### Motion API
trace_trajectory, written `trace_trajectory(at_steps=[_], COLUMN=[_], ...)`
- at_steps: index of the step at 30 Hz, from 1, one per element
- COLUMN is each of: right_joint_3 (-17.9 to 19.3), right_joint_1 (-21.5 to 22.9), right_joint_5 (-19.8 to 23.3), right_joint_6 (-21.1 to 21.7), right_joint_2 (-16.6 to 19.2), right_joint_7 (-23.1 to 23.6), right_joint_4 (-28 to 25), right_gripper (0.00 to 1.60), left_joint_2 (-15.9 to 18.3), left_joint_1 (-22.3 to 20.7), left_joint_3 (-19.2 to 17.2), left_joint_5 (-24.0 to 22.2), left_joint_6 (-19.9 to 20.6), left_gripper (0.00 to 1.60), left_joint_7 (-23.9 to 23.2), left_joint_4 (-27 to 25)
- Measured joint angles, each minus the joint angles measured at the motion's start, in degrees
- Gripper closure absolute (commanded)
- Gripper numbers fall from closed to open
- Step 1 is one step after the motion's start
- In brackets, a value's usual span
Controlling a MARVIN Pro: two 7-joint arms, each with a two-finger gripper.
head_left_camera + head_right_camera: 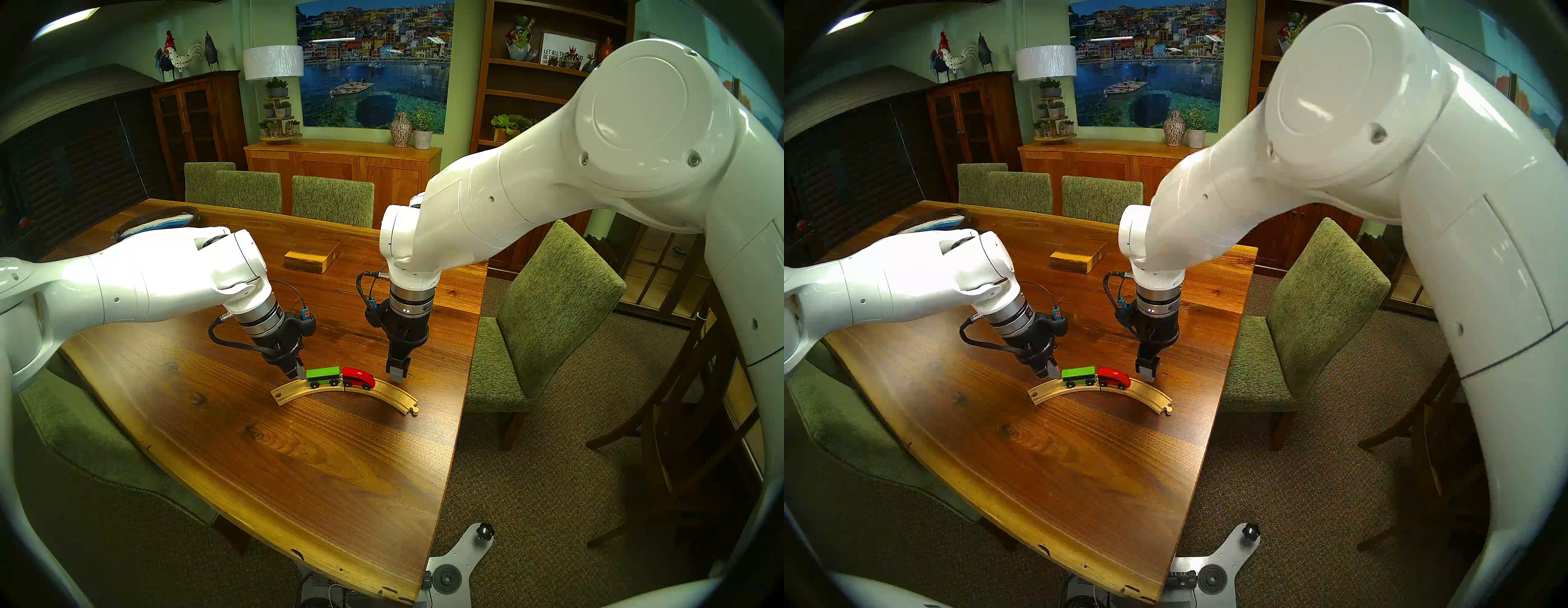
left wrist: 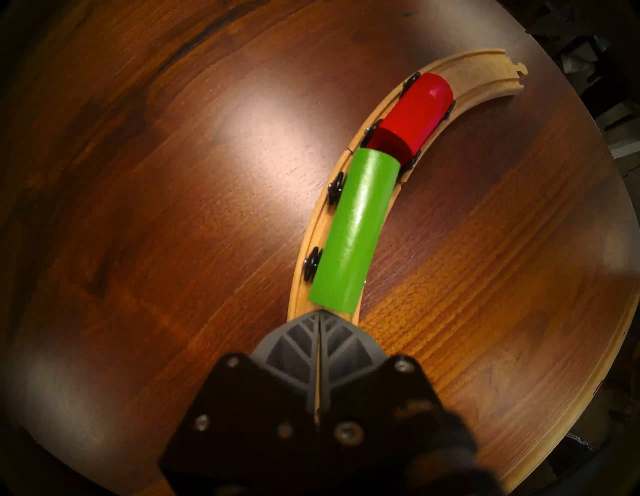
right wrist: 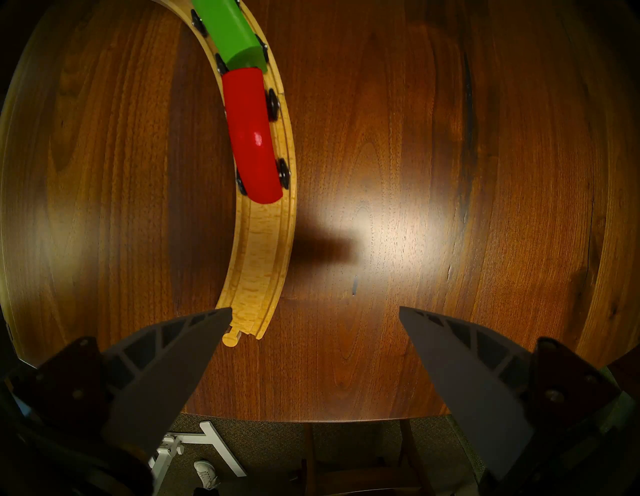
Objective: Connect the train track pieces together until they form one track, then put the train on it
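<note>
track (image 1: 344, 392): two pale curves joined, flat on tabletop (image 1: 271, 446), near right edge. green carriage (image 1: 323, 375) and red engine (image 1: 358, 377) coupled, wheels in grooves. left gripper (image 1: 295, 370) jaws pressed together, empty, tip just behind carriage's rear end, contact unclear. right gripper (image 3: 313, 322) jaws wide apart, empty, above tabletop beyond engine. wooden block (image 1: 312, 254) farther back.

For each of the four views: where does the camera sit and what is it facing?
Head left: high, facing down at the table; both arms show.
Head right: nearly the same, shifted sideways.
Left wrist: above the shut left gripper, facing along the track behind the green carriage.
Right wrist: facing straight down between open fingers.
Shared: the red engine.
</note>
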Motion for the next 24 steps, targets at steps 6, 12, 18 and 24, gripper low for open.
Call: trace_trajectory(at_steps=[6,12,18,24], right_joint_3=[0.00,0.01,0.02,0.02], right_joint_1=[0.00,0.00,-0.01,-0.01], right_joint_5=[0.00,-0.01,-0.02,-0.02], right_joint_6=[0.00,0.01,0.01,0.02], right_joint_2=[0.00,0.01,0.01,0.02], right_joint_7=[0.00,0.00,0.00,-0.01], right_joint_4=[0.00,0.00,0.00,0.00], right_gripper=[0.00,0.00,0.00,0.00], left_joint_2=[-0.60,-2.65,-4.17,-5.08], left_joint_1=[0.22,0.83,1.02,1.03], left_joint_3=[-0.04,-0.49,-0.87,-1.22], left_joint_5=[-0.08,-0.64,-1.18,-1.69], left_joint_6=[-0.22,-0.93,-1.26,-1.32], left_gripper=[1.60,1.60,1.60,1.60], left_joint_7=[0.15,0.41,0.36,0.08], left_joint_4=[0.53,2.58,3.35,3.17])
